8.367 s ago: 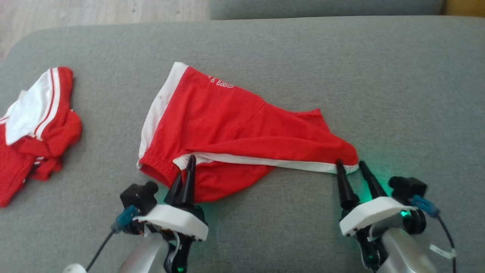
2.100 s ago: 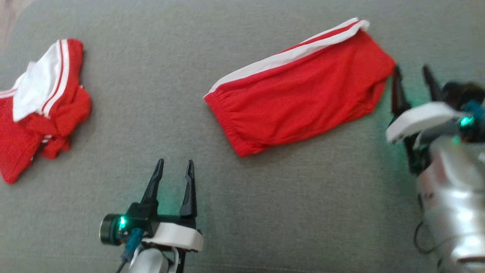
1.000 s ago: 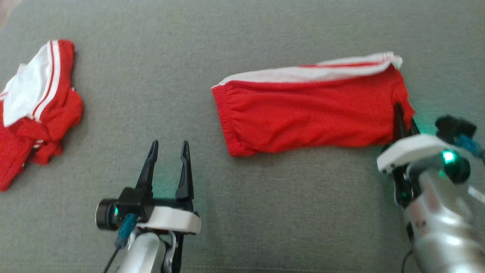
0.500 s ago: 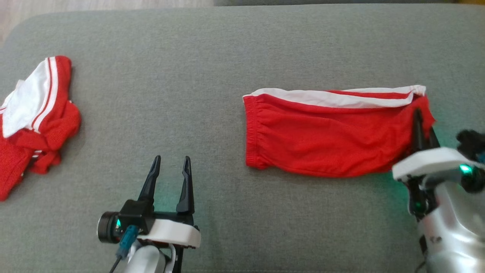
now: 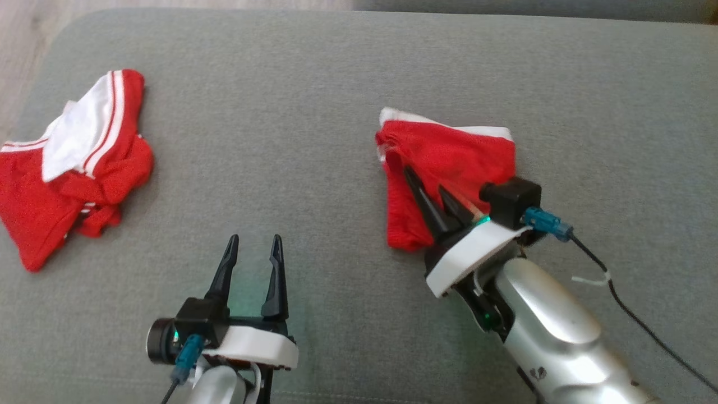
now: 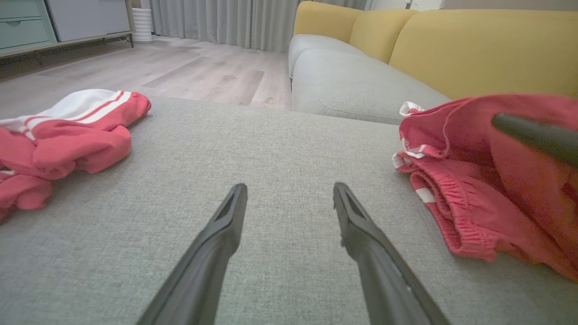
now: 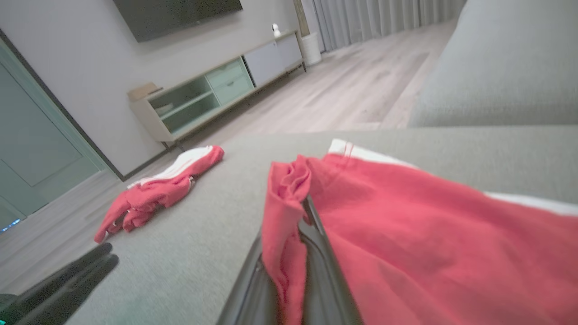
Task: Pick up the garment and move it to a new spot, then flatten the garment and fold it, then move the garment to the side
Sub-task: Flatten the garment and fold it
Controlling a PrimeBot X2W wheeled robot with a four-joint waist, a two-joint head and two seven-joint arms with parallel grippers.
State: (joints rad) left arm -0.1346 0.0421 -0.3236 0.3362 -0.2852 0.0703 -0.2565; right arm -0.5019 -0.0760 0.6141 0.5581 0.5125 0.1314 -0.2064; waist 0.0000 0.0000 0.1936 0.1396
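Observation:
The garment (image 5: 449,154) is red with a white band and an elastic edge, and lies doubled over at the middle right of the grey cushion (image 5: 314,112). My right gripper (image 5: 424,180) is shut on a fold of its red cloth, which it holds lifted above the lower layer. In the right wrist view the cloth (image 7: 429,234) bunches up between the tips of that gripper (image 7: 307,203). My left gripper (image 5: 254,240) rests open and holds nothing near the front edge, to the left of the garment (image 6: 474,216). Its fingers (image 6: 226,225) stand wide apart over bare cushion.
A second red garment with a white, red-striped part (image 5: 84,163) lies crumpled at the cushion's far left (image 6: 76,135). Behind the cushion are wooden floor (image 6: 203,76) and a grey and yellow sofa (image 6: 406,45). A black cable (image 5: 634,320) trails from my right wrist.
My right gripper has carried the garment's right end leftward over the rest, doubling it to about half its length. The left gripper has opened and moved back. The head camera has shifted.

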